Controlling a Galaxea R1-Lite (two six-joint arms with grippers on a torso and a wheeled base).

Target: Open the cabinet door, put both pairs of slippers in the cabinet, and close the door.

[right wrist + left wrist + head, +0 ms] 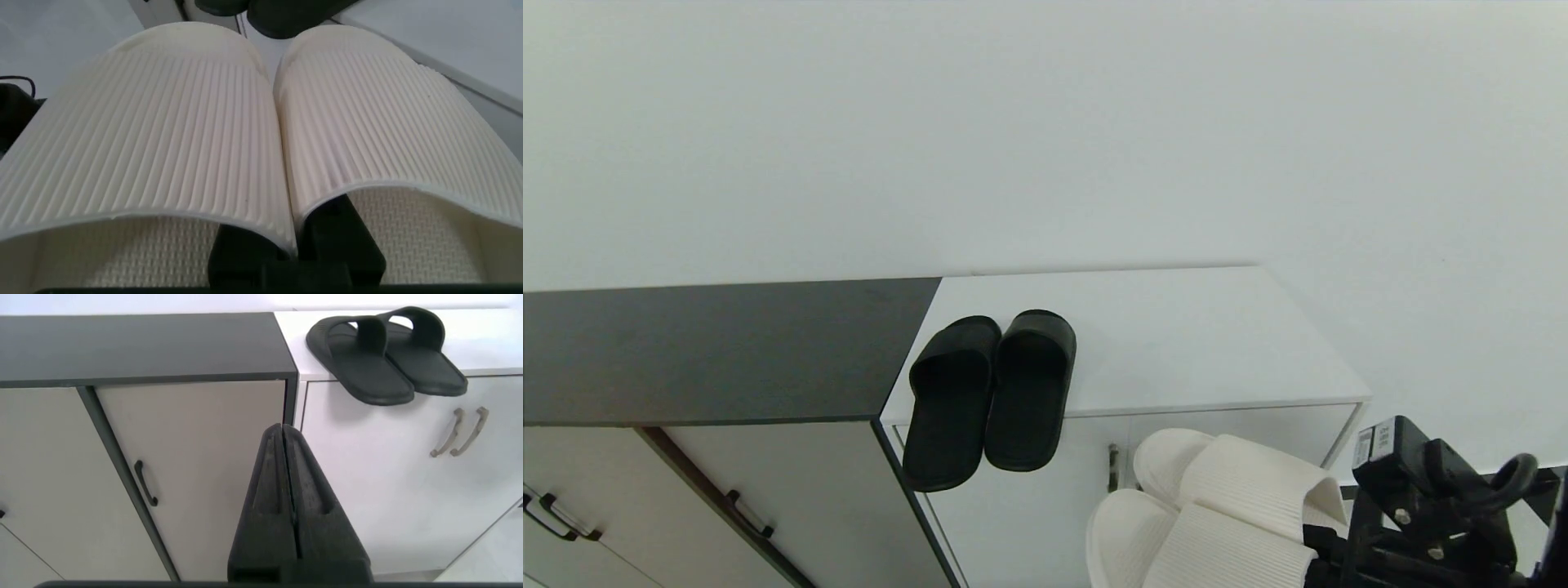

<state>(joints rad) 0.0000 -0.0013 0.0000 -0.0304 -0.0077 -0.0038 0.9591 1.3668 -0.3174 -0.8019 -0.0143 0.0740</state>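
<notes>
Before the closed white cabinet [1176, 343], right hand [294, 257] clamped on white slippers [1225, 506], left hand [288, 498] level, pressed together

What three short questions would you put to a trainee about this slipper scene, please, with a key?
1. True or false: the black slippers lie on top of the white cabinet, heels past its front edge.
2. What is the right gripper holding? A the white slippers; B one black slipper; C a door handle.
3. Fill in: the white cabinet's doors are ___.
Key: 1 true; 2 A; 3 closed.
</notes>
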